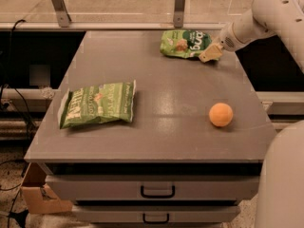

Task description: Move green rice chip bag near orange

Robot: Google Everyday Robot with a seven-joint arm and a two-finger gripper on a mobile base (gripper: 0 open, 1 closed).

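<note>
The green rice chip bag [185,43] lies crinkled at the far edge of the grey cabinet top [156,87], right of centre. The gripper [210,52] is on the white arm coming in from the upper right; its pale fingers sit at the bag's right end, touching or just beside it. The orange [221,114] rests on the top near the right edge, well in front of the bag and the gripper.
A paler, flat green bag [97,104] lies on the left part of the top. Two metal posts [179,4] stand behind the far edge. Drawers with handles [157,192] are below the front edge. The robot's white body [282,179] fills the lower right.
</note>
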